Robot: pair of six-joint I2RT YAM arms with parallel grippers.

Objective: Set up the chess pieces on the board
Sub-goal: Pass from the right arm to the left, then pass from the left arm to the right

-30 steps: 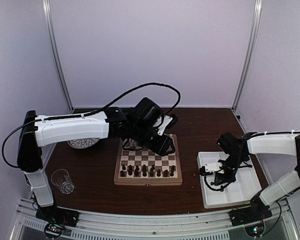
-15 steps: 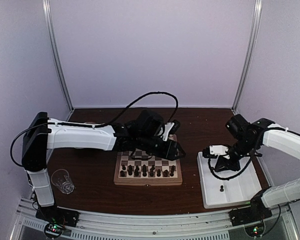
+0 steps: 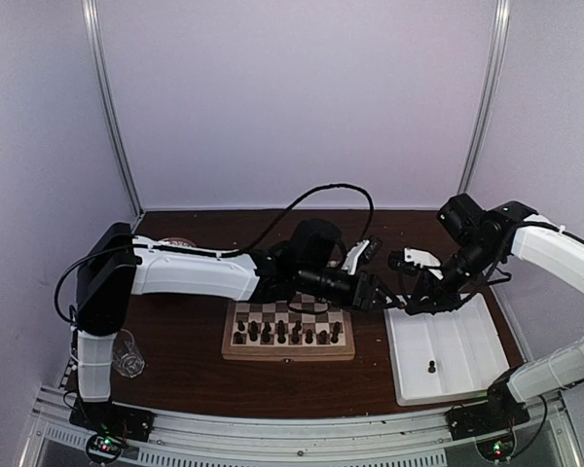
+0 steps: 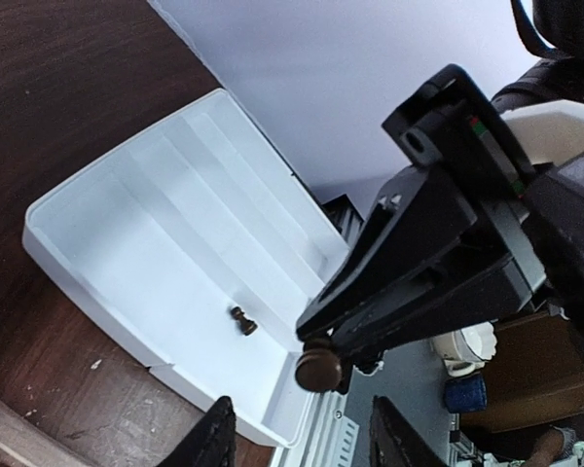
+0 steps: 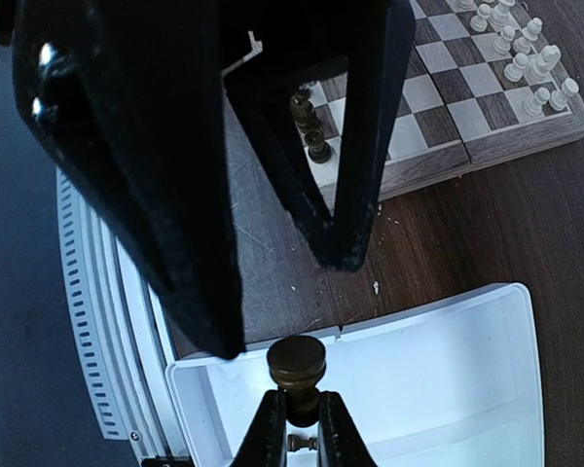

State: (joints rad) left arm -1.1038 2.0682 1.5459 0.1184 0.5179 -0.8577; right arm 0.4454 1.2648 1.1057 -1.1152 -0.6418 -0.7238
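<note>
The board (image 3: 288, 351) lies mid-table with a row of dark chess pieces (image 3: 287, 334) on its near side. The far rows are partly hidden by my left arm. My right gripper (image 3: 405, 298) is shut on a dark brown piece (image 5: 296, 363), holding it by the stem, base outward, above the tray's left edge. My left gripper (image 3: 378, 294) is open, reaching right past the board. The held piece (image 4: 318, 370) sits just ahead of its open jaws, not touched. In the right wrist view the left gripper's fingers (image 5: 355, 136) loom in front, with cream pieces (image 5: 526, 58) on the board (image 5: 438, 146).
A white divided tray (image 3: 467, 336) lies at the right with one dark piece (image 3: 430, 367) lying in it, also seen in the left wrist view (image 4: 241, 320). A clear glass (image 3: 125, 352) stands at the near left. The booth walls enclose the table.
My right gripper has lifted out of the tray with the dark piece and moved left and up. My left arm has stretched right off the board to meet it.
</note>
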